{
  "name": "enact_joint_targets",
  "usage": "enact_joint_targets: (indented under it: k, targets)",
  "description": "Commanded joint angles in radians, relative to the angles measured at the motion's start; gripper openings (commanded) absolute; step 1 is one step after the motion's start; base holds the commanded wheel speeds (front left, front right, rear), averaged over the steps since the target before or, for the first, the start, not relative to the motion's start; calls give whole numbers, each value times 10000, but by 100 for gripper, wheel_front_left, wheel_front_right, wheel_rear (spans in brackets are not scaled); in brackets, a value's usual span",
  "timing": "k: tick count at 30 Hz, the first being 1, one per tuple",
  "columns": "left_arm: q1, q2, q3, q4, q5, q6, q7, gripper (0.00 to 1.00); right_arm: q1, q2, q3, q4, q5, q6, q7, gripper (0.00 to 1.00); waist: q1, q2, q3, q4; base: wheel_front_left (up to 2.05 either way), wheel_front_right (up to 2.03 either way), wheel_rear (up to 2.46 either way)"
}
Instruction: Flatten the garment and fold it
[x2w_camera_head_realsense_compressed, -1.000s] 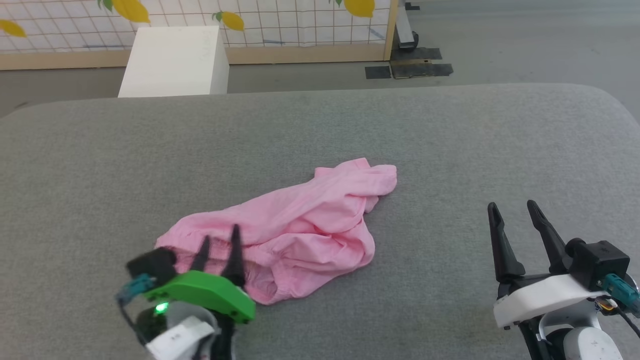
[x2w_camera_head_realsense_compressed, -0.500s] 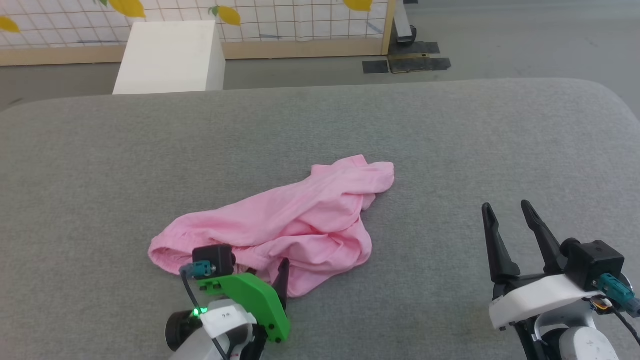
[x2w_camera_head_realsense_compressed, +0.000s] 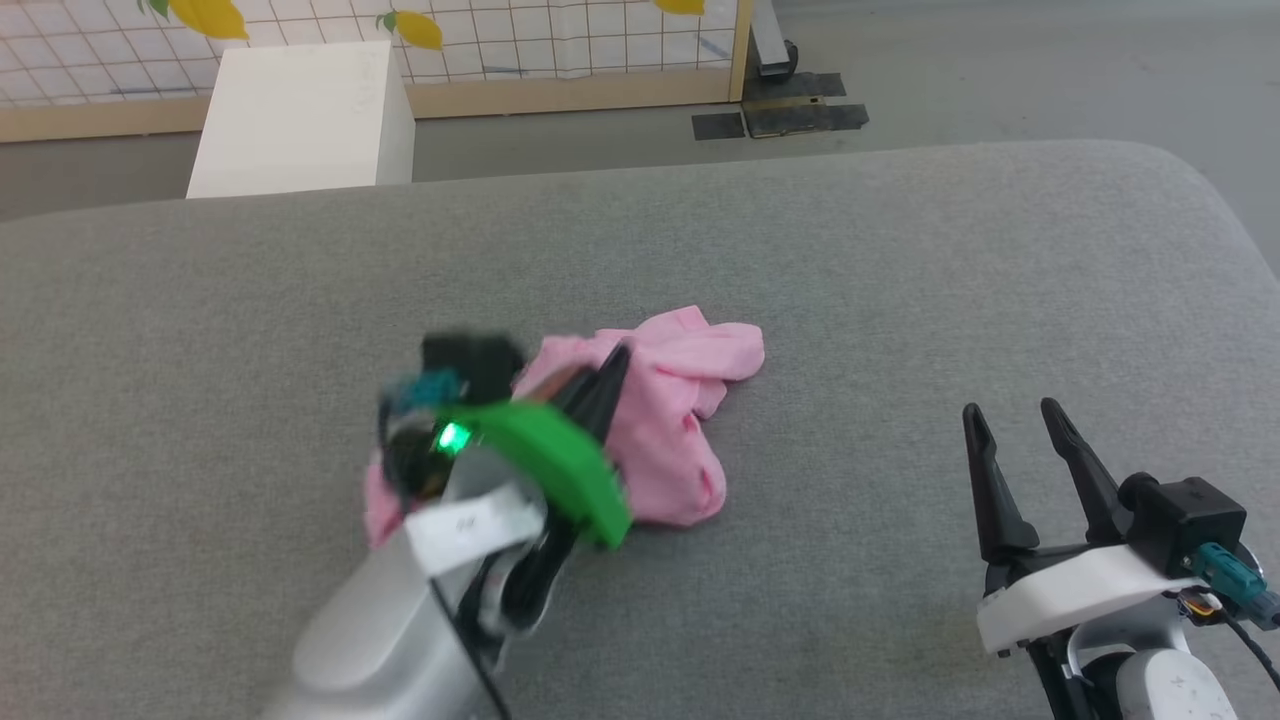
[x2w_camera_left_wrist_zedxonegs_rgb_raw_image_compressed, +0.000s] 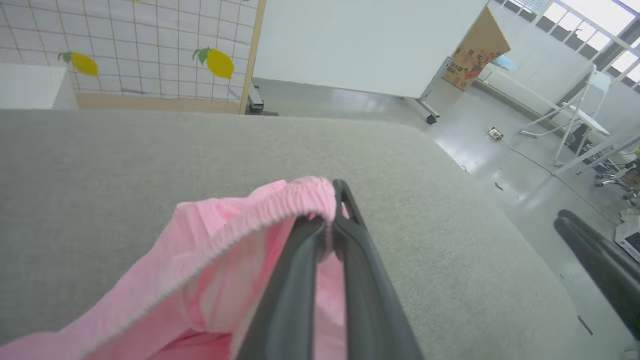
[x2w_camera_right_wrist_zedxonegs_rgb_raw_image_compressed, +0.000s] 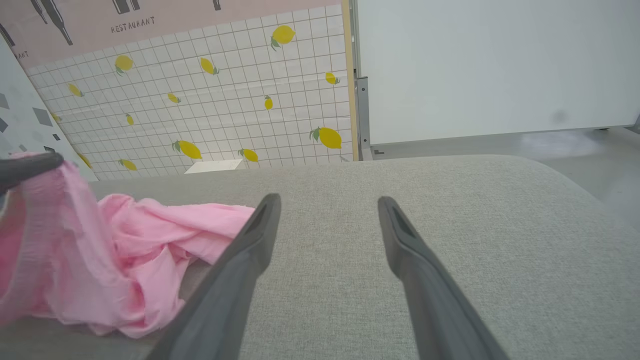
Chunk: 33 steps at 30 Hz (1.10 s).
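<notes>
Pincer (x2w_camera_left_wrist_zedxonegs_rgb_raw_image_compressed: 327, 220) clamped tight on shorts (x2w_camera_left_wrist_zedxonegs_rgb_raw_image_compressed: 215, 260), fingers pressed together, almost no gap. Gathered waistband (x2w_camera_left_wrist_zedxonegs_rgb_raw_image_compressed: 280, 200) draped over left finger, pinched just below tips; right fingertip pokes clear above it. Pink cloth hangs left of and below pincer, lifted off grey surface (x2w_camera_left_wrist_zedxonegs_rgb_raw_image_compressed: 125, 160). Surface runs ahead and to both sides, rounded edge on right. Far ahead-left: lemon-print grid panel (x2w_camera_left_wrist_zedxonegs_rgb_raw_image_compressed: 150, 45), white box (x2w_camera_left_wrist_zedxonegs_rgb_raw_image_compressed: 30, 85). Ahead: white board (x2w_camera_left_wrist_zedxonegs_rgb_raw_image_compressed: 360, 40). Far right: blurred dark shape (x2w_camera_left_wrist_zedxonegs_rgb_raw_image_compressed: 600, 260).
</notes>
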<state>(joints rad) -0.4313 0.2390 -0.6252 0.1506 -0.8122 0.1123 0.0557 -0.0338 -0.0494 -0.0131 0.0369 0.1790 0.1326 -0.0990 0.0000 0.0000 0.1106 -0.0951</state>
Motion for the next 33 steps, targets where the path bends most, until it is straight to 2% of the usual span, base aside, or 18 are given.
enact_joint_targets:
  k: [1,4,8,12,15,17,21,27,33]
  targets:
    - [-658,-316,-84,-38,113,-274,-23,0,-162,-8,11,25,52,-19,-100,100,0,0,-52,-65,0,0,0]
    - [-1862,-1067,-313,147,-81,-970,92,0,-151,-8,47,58,79,-19,-115,100,0,0,-136,-220,0,0,0]
    - [-3243,-1716,-485,466,-705,-1735,55,0,-125,-8,122,108,107,-19,-123,100,0,0,-201,-478,0,0,0]
    - [-4393,-1874,-758,338,-1704,-2085,-469,0,-85,-8,183,118,126,-19,-121,100,0,0,-187,-722,0,0,0]
    - [-4940,-1882,-1005,48,-2680,-2151,-1096,0,-83,-8,186,147,150,-19,-154,100,0,0,-144,-800,0,0,0]
    - [-5116,-1884,-1041,113,-3005,-2076,-1395,0,-57,-8,162,157,157,-19,-185,100,0,0,-107,-773,0,0,0]
    - [-4754,-1685,-718,809,-3007,-1595,-1841,0,-15,-8,48,140,180,-19,-218,100,0,0,3,-520,0,0,0]
    - [-3224,-293,-274,2641,-2797,-339,-2096,0,-172,-8,98,29,188,-19,-210,100,0,0,265,-45,0,0,0]
    - [-2357,526,213,4318,-2769,380,-2544,0,-391,-8,292,12,176,-19,-191,100,0,0,521,170,0,0,0]
